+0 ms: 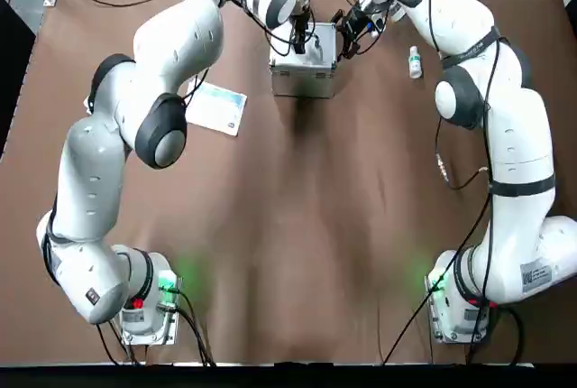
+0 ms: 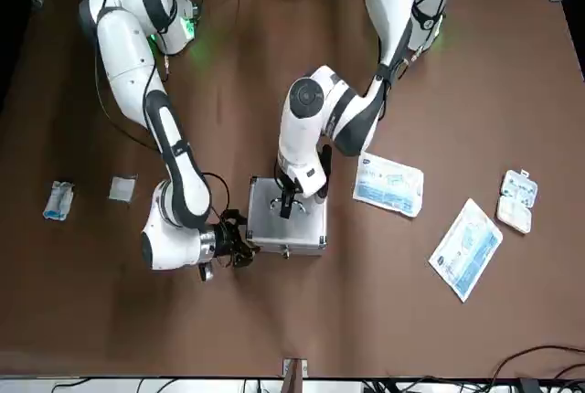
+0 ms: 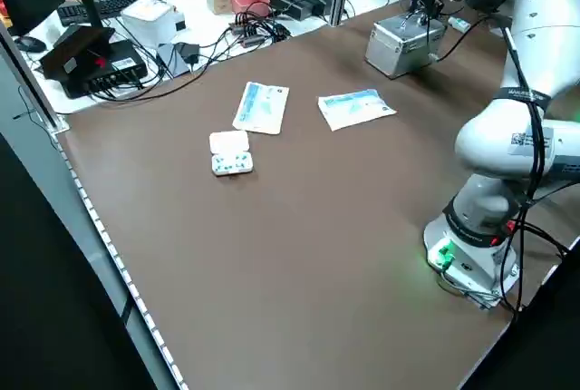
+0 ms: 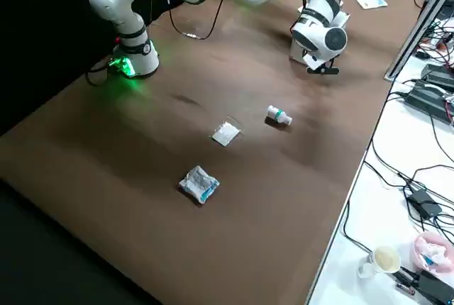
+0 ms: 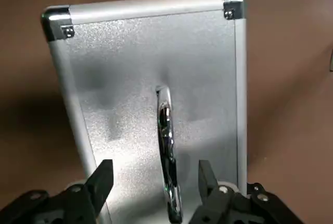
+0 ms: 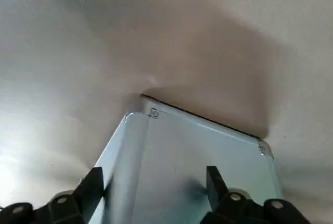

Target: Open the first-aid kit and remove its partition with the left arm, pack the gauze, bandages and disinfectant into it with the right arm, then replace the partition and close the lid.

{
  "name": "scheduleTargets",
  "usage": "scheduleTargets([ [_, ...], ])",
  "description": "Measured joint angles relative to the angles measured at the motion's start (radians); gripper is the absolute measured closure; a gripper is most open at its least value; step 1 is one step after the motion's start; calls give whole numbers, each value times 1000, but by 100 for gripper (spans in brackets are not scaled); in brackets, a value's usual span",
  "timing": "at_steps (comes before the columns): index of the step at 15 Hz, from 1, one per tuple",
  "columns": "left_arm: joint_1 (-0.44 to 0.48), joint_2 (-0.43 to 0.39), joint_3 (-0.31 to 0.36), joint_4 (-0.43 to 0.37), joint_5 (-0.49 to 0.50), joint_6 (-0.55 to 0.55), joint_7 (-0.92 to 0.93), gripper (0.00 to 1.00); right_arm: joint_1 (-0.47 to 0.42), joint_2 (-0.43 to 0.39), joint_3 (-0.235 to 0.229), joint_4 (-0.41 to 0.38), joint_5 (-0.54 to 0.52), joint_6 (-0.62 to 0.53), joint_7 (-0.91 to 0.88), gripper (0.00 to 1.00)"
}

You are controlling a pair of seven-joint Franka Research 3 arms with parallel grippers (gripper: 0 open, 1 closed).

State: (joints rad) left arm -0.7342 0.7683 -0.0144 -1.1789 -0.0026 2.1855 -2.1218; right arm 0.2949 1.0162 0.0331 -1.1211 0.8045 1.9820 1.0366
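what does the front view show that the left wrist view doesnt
Only the front view shows the supplies lying around: a crumpled gauze pack and a small flat packet at its left, two blue-and-white packets and a small white pill box at its right, plus the right gripper at the case's side. Only the left wrist view shows the chrome handle up close between the open fingers. Both show the shut silver case with the left gripper over it.

Brown table (image 1: pixel 297 244), bearing a closed silver case (image 1: pixel 304 70) at the far middle. Left: two flat white packets (image 2: pixel 388 183) (image 2: pixel 466 249) and a small pill box (image 2: pixel 516 201). Right: small bottle (image 1: pixel 415 61), gauze square (image 2: pixel 122 188), crumpled bandage pack (image 2: pixel 59 200).
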Motion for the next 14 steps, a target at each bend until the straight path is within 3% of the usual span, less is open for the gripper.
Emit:
scheduleTargets([
  [1,0,0,0,0,0,1,0,30,0,0,0,0,1,0,0,14],
  [6,2,0,0,0,0,7,0,80,0,1,0,0,3,-1,0,14],
  [9,5,0,0,2,0,19,-9,87,0,1,-1,0,4,-2,0,14],
  [14,6,0,-1,3,0,20,-13,86,-1,1,-1,0,6,-2,0,14],
])
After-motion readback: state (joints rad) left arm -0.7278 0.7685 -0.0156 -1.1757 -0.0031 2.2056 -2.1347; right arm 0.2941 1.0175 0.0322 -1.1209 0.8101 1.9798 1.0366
